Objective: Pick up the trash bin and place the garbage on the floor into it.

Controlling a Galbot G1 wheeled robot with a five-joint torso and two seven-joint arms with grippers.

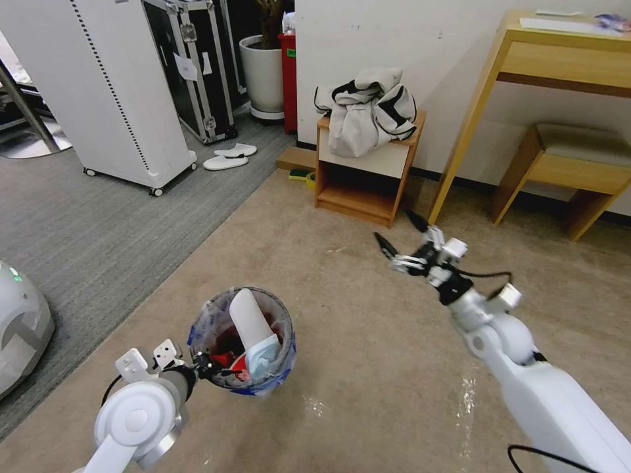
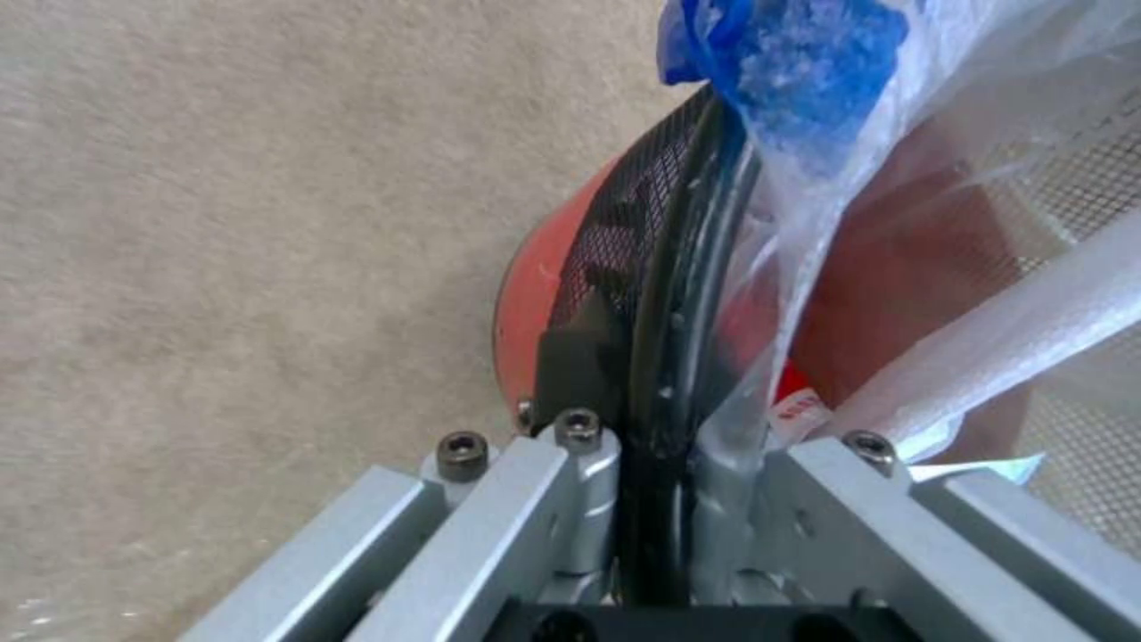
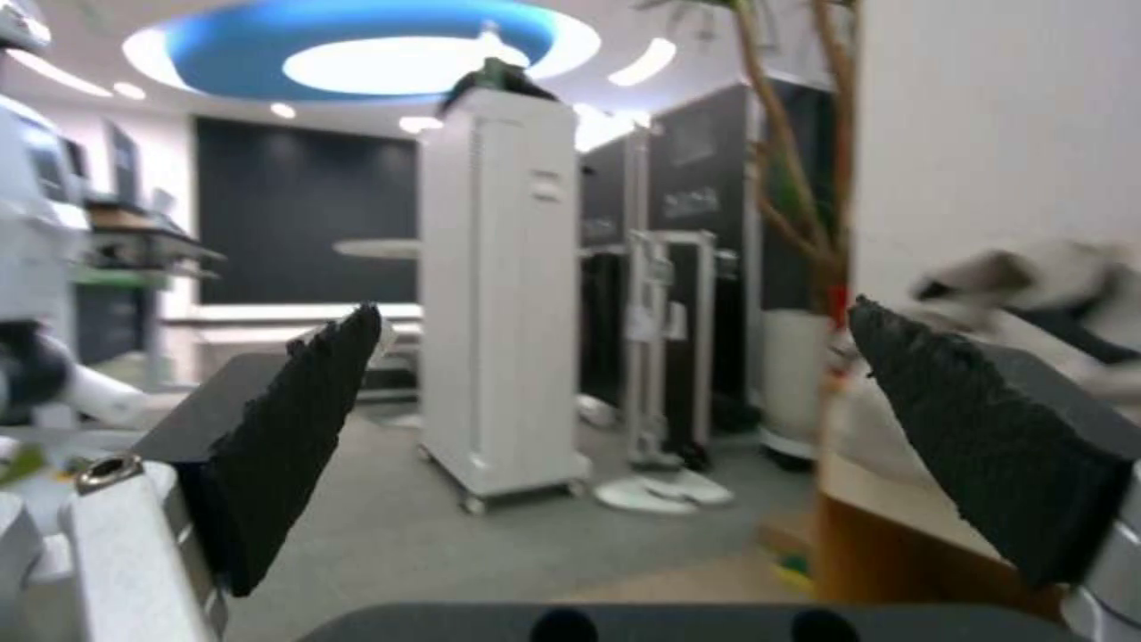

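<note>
— Where's your left pincer (image 1: pixel 205 369)?
— Clamped on the trash bin (image 1: pixel 242 341) rim, low over the floor (image 1: pixel 368 368).
— And your right pincer (image 1: pixel 402 244)?
— Arm stretched forward, jaws wide apart, holding nothing.

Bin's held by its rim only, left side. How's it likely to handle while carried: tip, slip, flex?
The trash bin probably hangs off-centre, since the left gripper pinches one rim spot. The bag liner lies folded over the rim at the pinch, so the hold may be slippery. The tall white roll sticking above the rim could shift or topple if the bin tilts.
</note>
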